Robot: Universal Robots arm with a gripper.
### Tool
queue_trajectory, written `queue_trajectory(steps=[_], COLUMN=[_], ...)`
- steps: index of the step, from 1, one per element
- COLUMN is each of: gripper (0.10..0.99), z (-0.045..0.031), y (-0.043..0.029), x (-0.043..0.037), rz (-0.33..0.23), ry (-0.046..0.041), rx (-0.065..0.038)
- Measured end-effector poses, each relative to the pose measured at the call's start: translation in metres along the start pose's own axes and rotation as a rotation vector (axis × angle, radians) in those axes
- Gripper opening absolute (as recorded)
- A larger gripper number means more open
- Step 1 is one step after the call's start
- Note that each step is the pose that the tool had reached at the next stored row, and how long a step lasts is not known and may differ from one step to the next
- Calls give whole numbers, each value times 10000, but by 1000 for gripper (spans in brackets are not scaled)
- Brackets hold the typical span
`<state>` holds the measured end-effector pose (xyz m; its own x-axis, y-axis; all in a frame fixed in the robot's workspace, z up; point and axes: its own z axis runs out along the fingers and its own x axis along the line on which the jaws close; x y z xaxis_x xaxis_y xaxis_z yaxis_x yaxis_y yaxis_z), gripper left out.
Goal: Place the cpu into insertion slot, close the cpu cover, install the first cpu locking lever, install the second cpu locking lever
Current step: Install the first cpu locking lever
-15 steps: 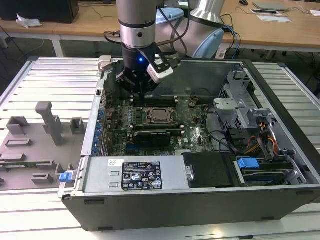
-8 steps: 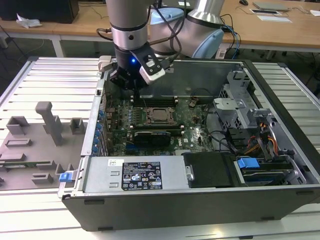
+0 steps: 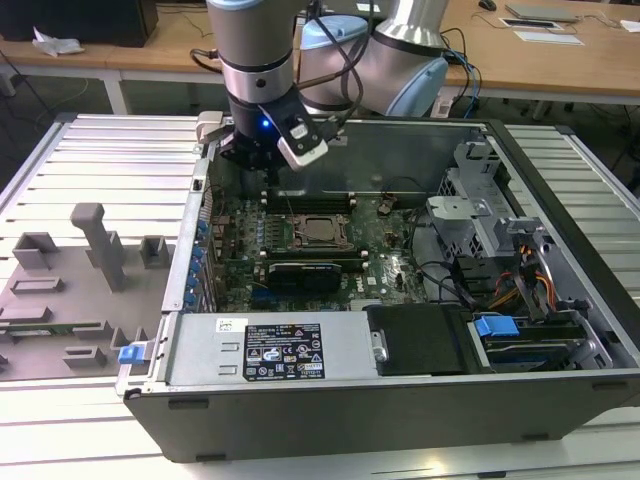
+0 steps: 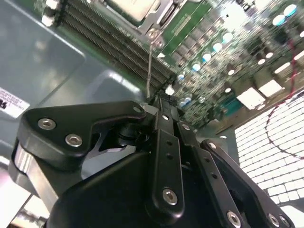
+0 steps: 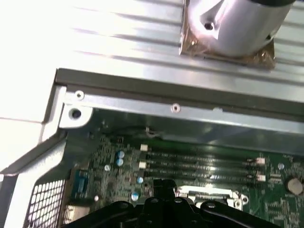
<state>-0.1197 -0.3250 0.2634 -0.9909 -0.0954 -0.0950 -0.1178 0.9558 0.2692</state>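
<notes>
In the exterior view the cpu (image 3: pixel 321 230) lies silver face up in the insertion slot (image 3: pixel 300 216) on the green motherboard. The cpu cover (image 4: pixel 159 18) lies flat around the chip (image 4: pixel 130 5), framing it. A thin metal locking lever (image 4: pixel 149 61) runs from the socket corner toward my fingertips. My gripper (image 3: pixel 262 163) hangs over the board toward the exterior view's left of the socket, above the memory slots. In the second wrist view the gripper (image 4: pixel 160 100) is shut, its tip right at the lever's free end; whether the lever is pinched I cannot tell.
The open computer case (image 3: pixel 192 396) walls the board in. Memory slots (image 4: pixel 109 42) run beside the socket. A black card (image 3: pixel 310 272) lies in front of it. A drive cage (image 3: pixel 480 220) and cables stand to the exterior view's right. A grey fixture tray (image 3: pixel 80 270) is outside.
</notes>
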Motion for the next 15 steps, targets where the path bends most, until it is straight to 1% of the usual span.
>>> queue_trajectory(steps=[1, 4, 7, 9, 12, 15], gripper=[106, 106, 106, 106, 106, 106], z=[13, 59, 74, 81, 98, 114], y=[-3, -18, -28, -35, -54, -70], x=[2, 0, -60, -118, -244, -345], rz=[3, 1, 4, 3, 4, 5], ry=[-4, -3, -3, -4, -4, -4], rx=[-21, -37, -40, -40, -40, -40])
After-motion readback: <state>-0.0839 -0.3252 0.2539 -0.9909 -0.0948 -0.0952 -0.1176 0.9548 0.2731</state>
